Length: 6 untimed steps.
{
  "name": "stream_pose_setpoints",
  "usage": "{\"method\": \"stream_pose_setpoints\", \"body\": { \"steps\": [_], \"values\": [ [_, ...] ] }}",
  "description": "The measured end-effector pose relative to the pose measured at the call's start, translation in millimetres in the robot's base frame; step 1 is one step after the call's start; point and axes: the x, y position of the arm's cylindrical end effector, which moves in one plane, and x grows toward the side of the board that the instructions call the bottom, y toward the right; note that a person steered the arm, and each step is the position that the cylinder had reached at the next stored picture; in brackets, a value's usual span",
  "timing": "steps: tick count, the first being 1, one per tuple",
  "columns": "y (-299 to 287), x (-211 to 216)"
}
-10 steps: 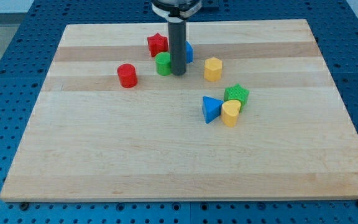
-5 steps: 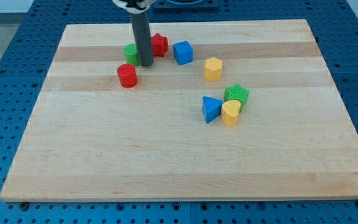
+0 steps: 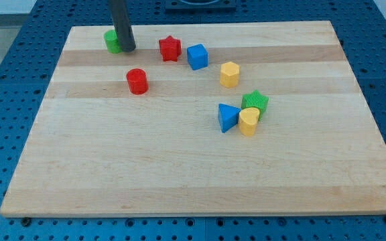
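My tip (image 3: 126, 50) rests on the board near the view's top left, pressed against the right side of a green cylinder (image 3: 112, 41), which the rod partly hides. A red star (image 3: 169, 48) lies to the right of the tip, and a blue cube (image 3: 196, 56) sits just beyond it. A red cylinder (image 3: 137, 81) stands below the tip.
A yellow hexagonal block (image 3: 229, 73) sits right of the blue cube. Lower right, a blue triangle (image 3: 227, 117), a green block (image 3: 255, 102) and a yellow block (image 3: 248, 121) huddle together. The wooden board (image 3: 193, 174) lies on a blue perforated table.
My tip has swept left and toward the view's top, pushing the green cylinder from beside the red star to the board's top left. The other blocks kept their places.
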Motion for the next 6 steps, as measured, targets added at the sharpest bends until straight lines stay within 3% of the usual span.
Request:
{"method": "stream_pose_setpoints", "body": {
  "steps": [4,6],
  "values": [
    [-62,8],
    [-67,5]
  ]
}}
